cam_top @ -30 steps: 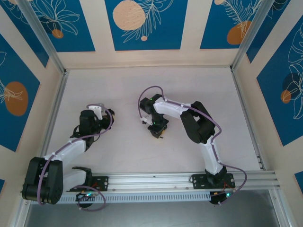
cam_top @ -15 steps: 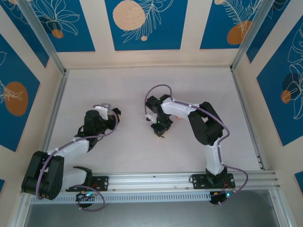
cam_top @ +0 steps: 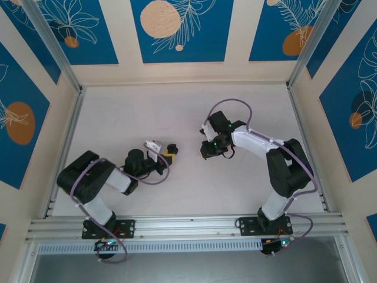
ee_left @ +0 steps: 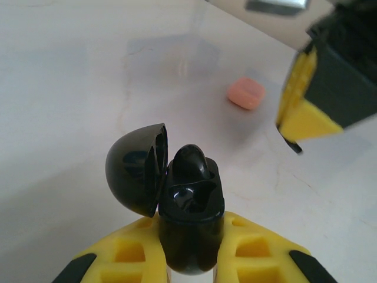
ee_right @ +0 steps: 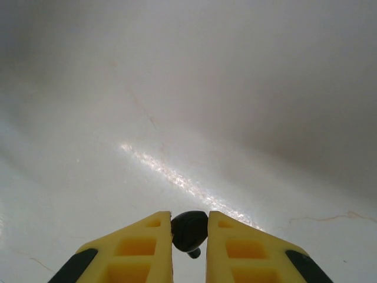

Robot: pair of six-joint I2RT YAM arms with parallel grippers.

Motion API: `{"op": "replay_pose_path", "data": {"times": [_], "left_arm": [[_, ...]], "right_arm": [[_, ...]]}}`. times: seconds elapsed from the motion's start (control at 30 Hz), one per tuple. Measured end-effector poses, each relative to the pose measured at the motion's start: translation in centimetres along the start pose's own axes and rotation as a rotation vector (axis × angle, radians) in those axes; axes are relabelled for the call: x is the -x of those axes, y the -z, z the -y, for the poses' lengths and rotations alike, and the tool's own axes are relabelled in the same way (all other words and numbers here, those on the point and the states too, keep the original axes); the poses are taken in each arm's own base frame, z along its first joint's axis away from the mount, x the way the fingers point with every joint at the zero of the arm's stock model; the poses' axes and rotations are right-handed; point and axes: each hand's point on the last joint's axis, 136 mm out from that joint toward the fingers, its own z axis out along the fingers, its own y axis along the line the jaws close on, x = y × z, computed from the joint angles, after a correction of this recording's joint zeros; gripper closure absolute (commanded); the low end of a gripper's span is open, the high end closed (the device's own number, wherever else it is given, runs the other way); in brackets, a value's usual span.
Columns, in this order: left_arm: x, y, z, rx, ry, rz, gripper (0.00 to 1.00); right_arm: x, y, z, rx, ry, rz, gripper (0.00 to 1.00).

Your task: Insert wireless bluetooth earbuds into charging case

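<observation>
Right wrist view: right gripper [ee_right: 189,219] pinches a tiny earbud [ee_right: 189,232] by its bud above the table [ee_right: 177,88]; left gripper [ee_left: 189,236] clamps the open case [ee_left: 191,200]. Light and probably slippery, the earbud needs a gentle squeeze.

Pale, faintly veined table [cam_top: 177,112], boxed in left, far and right by cream walls [cam_top: 235,73]. Blue panels [cam_top: 200,35] on these, with white leaf outlines and orange discs [cam_top: 160,19]. Slanting metal posts [cam_top: 53,47] in both far corners. Grooved aluminium rail [cam_top: 188,223] along near edge. Soft glare streak [ee_right: 171,171] across tabletop.
</observation>
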Motion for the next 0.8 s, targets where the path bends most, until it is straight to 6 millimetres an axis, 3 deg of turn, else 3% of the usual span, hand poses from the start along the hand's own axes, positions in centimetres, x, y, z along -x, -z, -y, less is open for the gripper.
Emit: {"op": "replay_pose_path", "data": {"times": [0.1,0.27,0.57,0.8], "left_arm": [[-0.7,-1.1,1.7,-0.053,-0.068,-0.004,0.87],[0.4,-2.5,3.7,-0.11,-0.158,0.041,0.87],[1.6,-3.8,4.4,-0.1,-0.224,0.087,0.87],[2.7,-4.4,4.4,-0.079,-0.235,0.117,0.87]], "right_arm": [[0.8,0.8,-0.2,0.031,-0.033,0.077,0.83],[2.0,2.3,-1.1,0.076,-0.053,0.197,0.83],[3.2,5.9,-2.9,0.153,-0.037,0.395,0.83],[4.1,7.0,-5.2,0.211,0.015,0.468,0.83]]}}
